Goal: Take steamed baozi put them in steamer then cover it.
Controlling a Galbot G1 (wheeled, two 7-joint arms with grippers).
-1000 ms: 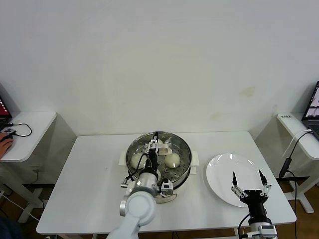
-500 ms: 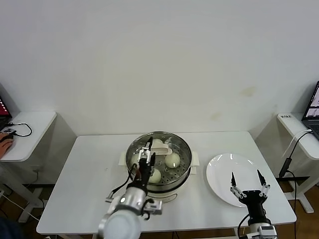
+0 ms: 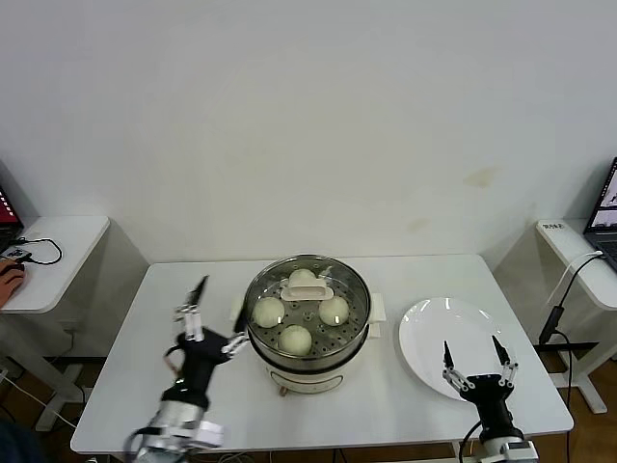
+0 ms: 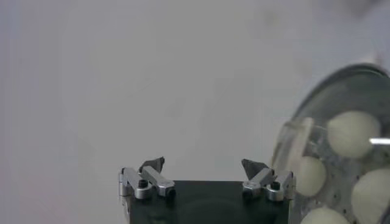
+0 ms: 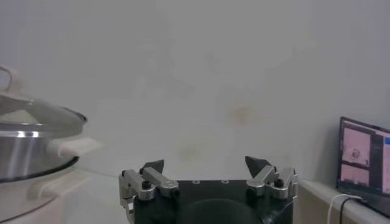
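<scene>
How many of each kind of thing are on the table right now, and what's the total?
Steamed baozi: 4, all in the steamer
Steamer: 1
Cover: 1, on the steamer
White plate: 1
Total: 7

Nothing here can be read from where I stand. The laptop screen (image 5: 364, 157) at the far right glows with pink and blue panels, but any writing on it is too small to make out. A small tag (image 3: 551, 227) on the right side table is equally illegible.
</scene>
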